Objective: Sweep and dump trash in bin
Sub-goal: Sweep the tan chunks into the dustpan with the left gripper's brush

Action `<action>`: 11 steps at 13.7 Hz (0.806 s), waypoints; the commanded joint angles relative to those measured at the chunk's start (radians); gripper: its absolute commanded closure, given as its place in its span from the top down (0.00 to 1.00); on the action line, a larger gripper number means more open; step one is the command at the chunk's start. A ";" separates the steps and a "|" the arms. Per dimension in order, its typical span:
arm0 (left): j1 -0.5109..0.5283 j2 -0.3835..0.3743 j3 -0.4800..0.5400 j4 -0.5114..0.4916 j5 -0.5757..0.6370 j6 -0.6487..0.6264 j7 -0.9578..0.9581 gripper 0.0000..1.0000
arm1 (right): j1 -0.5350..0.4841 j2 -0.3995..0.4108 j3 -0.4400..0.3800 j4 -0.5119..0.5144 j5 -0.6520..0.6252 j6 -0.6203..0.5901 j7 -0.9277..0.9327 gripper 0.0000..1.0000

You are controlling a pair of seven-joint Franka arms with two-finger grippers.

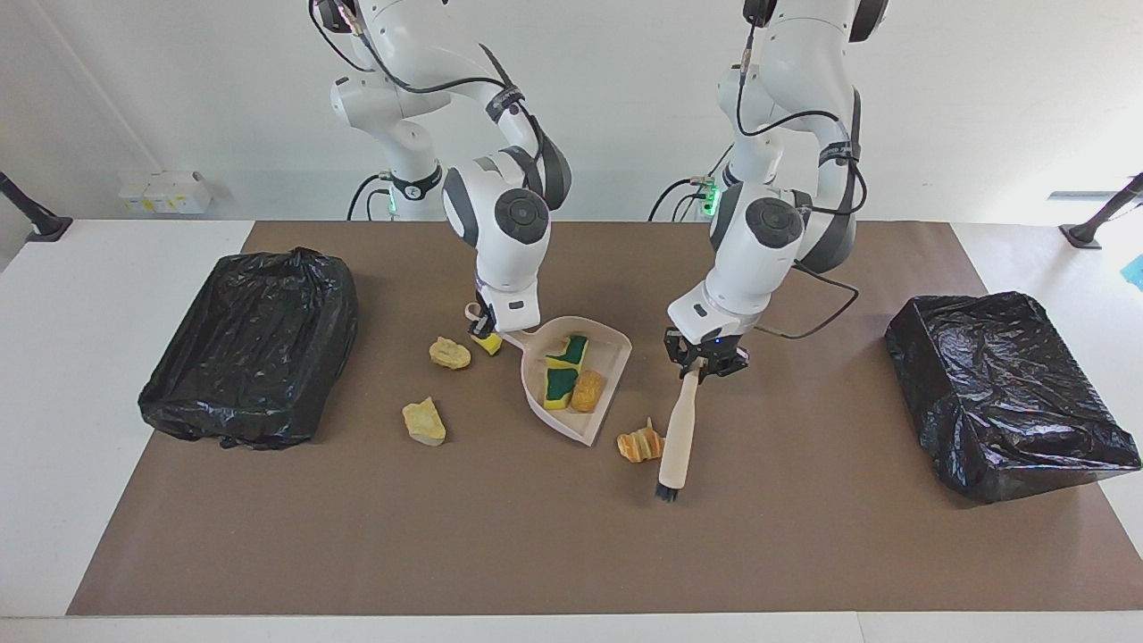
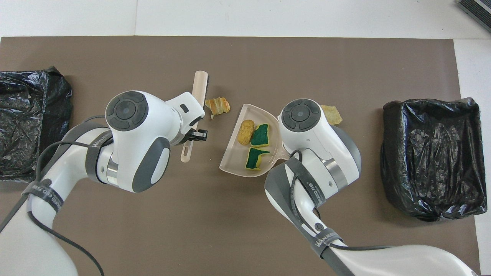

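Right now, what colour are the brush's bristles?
Black, on the brush; the facing view shows it best.

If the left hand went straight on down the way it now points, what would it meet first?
The left hand, shut on the brush handle, points down at the table. Going on, the brush's bristle end would likely press on the brown mat first, beside the orange scrap.

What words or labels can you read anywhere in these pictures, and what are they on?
"WANJEED": on the grey band around the right arm, overhead view.
A like band on the left arm carries print, only partly readable.
Bands in the facing view: too small to read.
Nothing else bears text.
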 commanded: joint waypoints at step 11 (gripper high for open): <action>-0.134 -0.115 -0.011 -0.075 0.038 -0.353 0.272 0.00 | -0.002 -0.020 0.005 -0.023 0.012 0.012 0.042 0.00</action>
